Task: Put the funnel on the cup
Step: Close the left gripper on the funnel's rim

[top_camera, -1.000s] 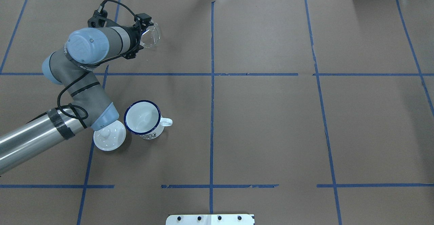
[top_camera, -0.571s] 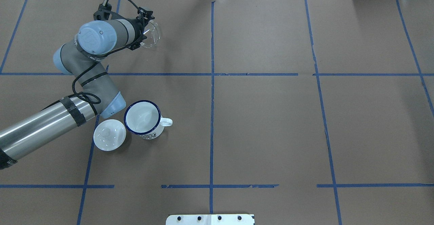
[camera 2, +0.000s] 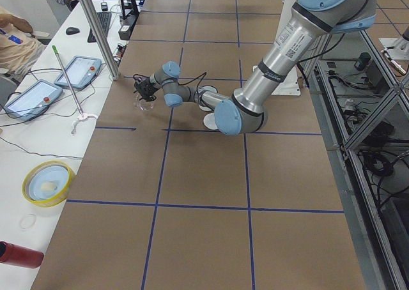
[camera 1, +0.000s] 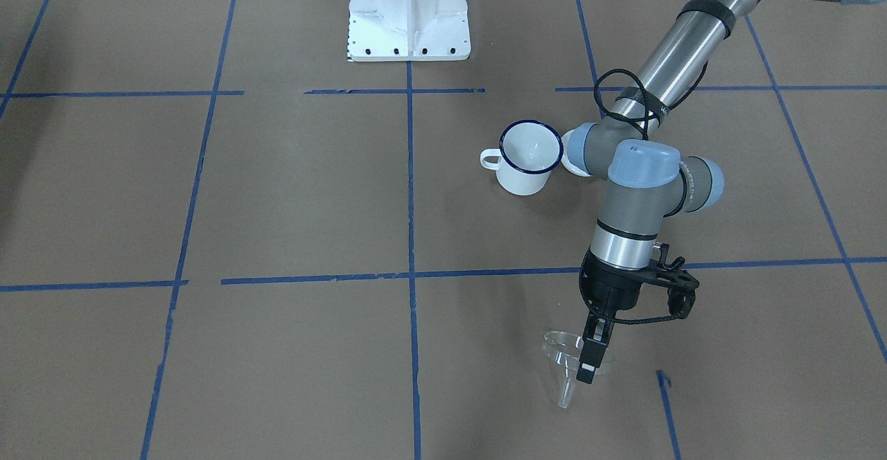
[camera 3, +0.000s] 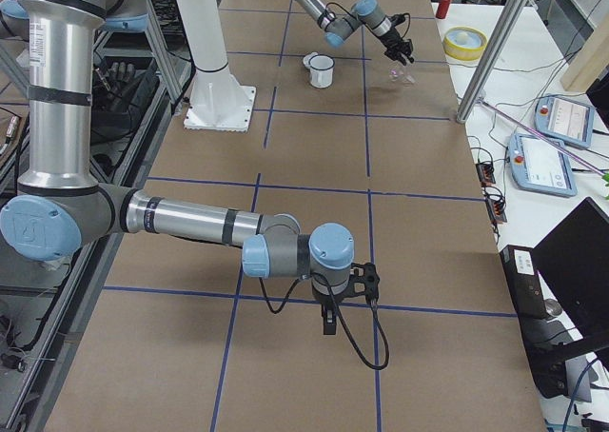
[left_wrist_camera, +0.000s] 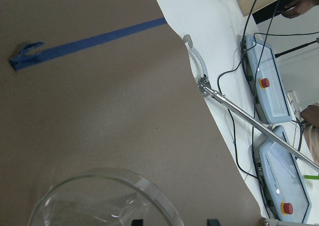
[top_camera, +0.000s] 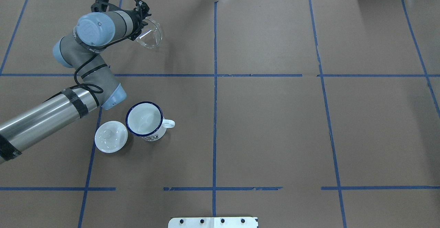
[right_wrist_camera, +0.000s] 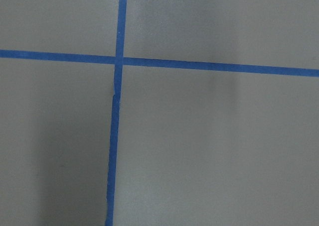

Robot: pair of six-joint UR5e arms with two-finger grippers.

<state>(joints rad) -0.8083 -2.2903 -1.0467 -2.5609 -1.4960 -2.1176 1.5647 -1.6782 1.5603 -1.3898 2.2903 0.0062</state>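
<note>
On the table (top_camera: pixel 275 118), the left fingers (camera 1: pixel 589 357) pinch the funnel (camera 1: pixel 563 371) by its rim, well apart from the cup (camera 1: pixel 524 181). So thin a hold risks the funnel swinging or slipping short of the cup. Whether the right fingers (camera 3: pixel 327 324) are parted cannot be told.

Even, bright overhead light; soft shadows on the bench (top_camera: pixel 275 118); the funnel (left_wrist_camera: pixel 99 201) looks blurred at six o'clock, left wrist view.
</note>
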